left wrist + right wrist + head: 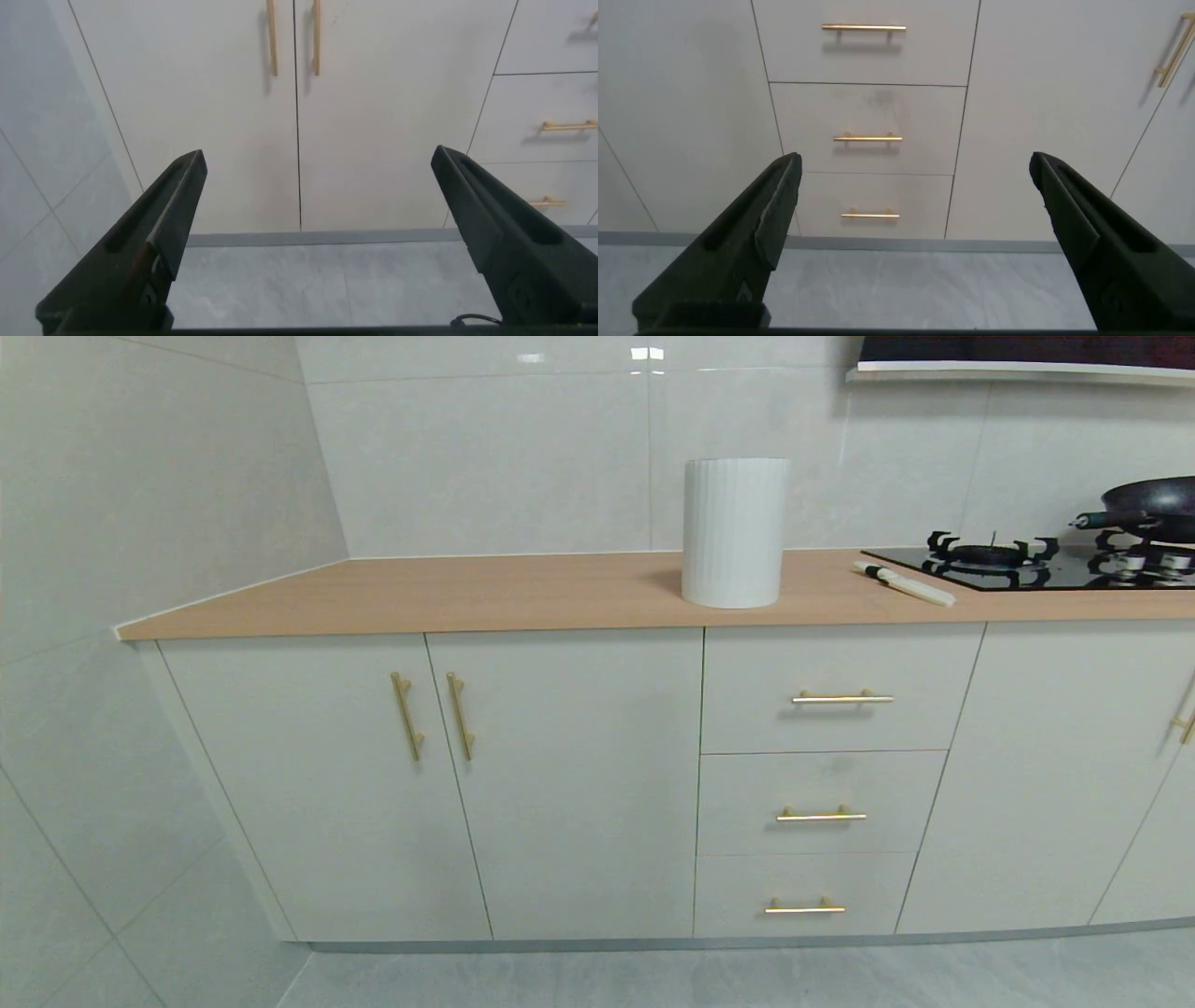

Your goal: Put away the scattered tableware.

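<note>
A tall white ribbed holder (734, 532) stands upright on the wooden countertop (485, 593). To its right lies a knife (904, 583) with a pale blade and dark handle, just in front of the stove. My left gripper (316, 168) hangs low and open, facing the double cabinet doors (299, 103) with nothing between its fingers. My right gripper (913, 168) is also low and open, facing the stack of drawers (868, 121), and holds nothing.
A black gas stove (1036, 565) sits at the counter's right end with a dark pan (1148, 504) on its far burner. Tiled walls close off the left side and back. Below are cabinet doors and three drawers with gold handles (842, 698). Grey floor lies in front.
</note>
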`<state>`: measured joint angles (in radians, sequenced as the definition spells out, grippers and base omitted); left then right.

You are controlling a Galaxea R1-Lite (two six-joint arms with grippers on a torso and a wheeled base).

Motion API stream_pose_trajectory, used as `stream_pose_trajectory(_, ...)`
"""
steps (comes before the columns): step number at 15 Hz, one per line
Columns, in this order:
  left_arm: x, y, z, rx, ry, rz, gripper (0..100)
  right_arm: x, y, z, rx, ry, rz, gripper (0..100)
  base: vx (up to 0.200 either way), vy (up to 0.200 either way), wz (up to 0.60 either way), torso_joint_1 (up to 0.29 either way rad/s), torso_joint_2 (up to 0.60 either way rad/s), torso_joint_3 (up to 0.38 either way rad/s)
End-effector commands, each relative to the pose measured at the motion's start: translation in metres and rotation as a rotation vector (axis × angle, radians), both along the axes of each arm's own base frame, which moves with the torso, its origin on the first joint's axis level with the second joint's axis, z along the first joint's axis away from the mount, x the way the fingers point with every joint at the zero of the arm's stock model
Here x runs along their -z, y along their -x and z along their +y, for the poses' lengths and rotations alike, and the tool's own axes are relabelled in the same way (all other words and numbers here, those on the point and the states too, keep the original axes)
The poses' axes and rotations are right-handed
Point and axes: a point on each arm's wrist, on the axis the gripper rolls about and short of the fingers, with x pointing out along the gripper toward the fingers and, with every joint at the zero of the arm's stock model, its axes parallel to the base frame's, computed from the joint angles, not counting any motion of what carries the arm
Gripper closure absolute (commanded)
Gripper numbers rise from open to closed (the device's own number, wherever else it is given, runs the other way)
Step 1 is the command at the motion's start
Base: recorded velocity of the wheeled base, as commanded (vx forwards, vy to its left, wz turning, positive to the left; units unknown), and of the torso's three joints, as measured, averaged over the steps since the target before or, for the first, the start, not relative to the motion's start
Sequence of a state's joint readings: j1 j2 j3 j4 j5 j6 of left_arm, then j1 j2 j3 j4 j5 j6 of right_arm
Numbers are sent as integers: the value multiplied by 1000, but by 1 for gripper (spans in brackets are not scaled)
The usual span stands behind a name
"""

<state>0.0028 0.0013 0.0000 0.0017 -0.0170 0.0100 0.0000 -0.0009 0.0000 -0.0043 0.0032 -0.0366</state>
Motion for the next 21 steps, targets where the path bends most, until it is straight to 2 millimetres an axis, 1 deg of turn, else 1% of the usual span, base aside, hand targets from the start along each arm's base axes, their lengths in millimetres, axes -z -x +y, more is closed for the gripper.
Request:
stream_pose_trajectory(1,0,0,0,0,-4,0,0,0,0,0,0,0,5,0,0,0,0,0,0,0)
stream_pose_trajectory(7,0,0,0,1,1,0,0,0,0,0,-1,-9,4,0,0,0,0,0,0,0)
stream_pose_trajectory(21,0,0,0,1,1,0,0,0,0,0,-1,-15,5,0,200,0,0,3,2,3)
